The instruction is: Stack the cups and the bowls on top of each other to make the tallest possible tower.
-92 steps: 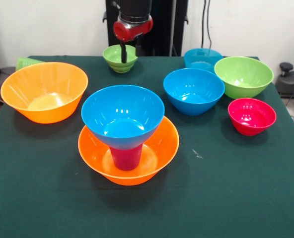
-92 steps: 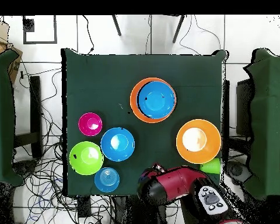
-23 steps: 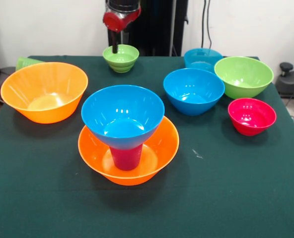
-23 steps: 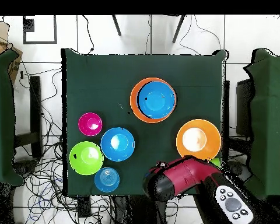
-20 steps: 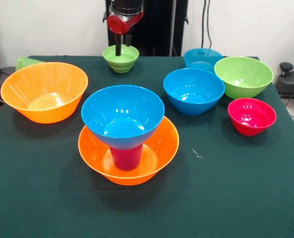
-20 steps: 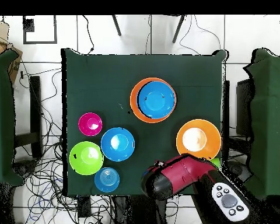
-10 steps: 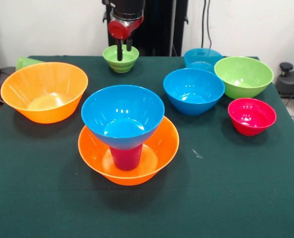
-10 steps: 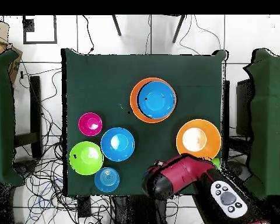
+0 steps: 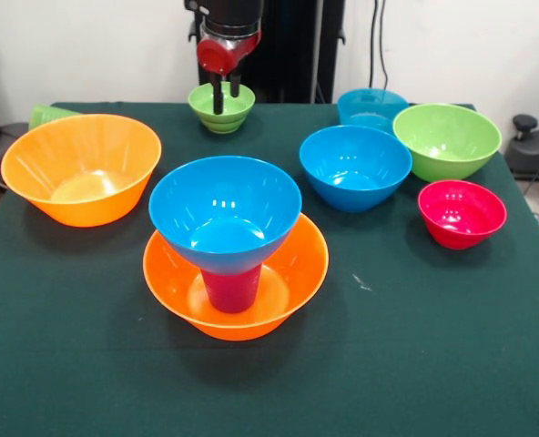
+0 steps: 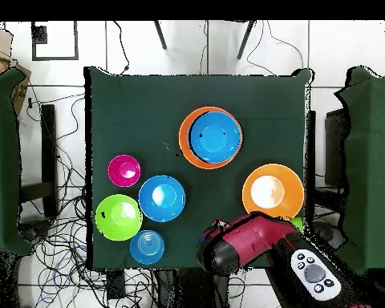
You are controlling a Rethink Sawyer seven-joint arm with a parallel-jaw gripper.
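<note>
Since about a second back the gripper has swung a touch sideways, so its two dark fingers now hang spread apart, released and empty, right over the small lime green bowl at the back edge of the table. Nothing else has shifted.

The tower sits mid-table near the front: orange bowl at the bottom, purple-magenta cup standing in it, blue bowl perched on the cup.

My guess is the step is grabbing that little green bowl. I'd pinch one wall of the rim, one finger inside and one outside, and go down slow so it doesn't skate off the cloth.

Count-wise:
- two orange bowls, the loose one at one side
- three blue ones, counting the tower's, a medium and a smaller teal
- two lime green, the other being bigger
- one red-pink
- two cups; the light green cup peeks out behind the loose orange bowl
</note>
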